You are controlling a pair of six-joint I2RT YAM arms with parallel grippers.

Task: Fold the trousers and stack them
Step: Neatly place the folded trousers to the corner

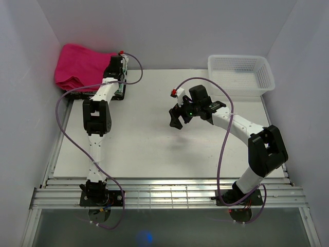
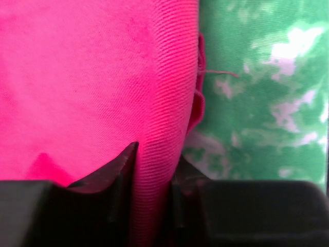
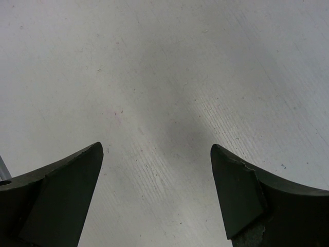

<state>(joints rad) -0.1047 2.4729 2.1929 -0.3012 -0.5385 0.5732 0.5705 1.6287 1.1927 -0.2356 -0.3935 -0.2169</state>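
Note:
The magenta-pink trousers lie folded in a bundle at the far left corner, on top of a green-and-white mottled cloth. My left gripper reaches to the bundle's right edge. In the left wrist view the left gripper is shut on a fold of the pink trousers, with fabric pinched between the two black fingers. My right gripper hovers over the middle of the white table. In the right wrist view the right gripper is open and empty above bare table.
A white mesh basket stands at the far right corner. The white table board spans the middle. Purple cables loop from both arms. Grey walls close in on the left, back and right.

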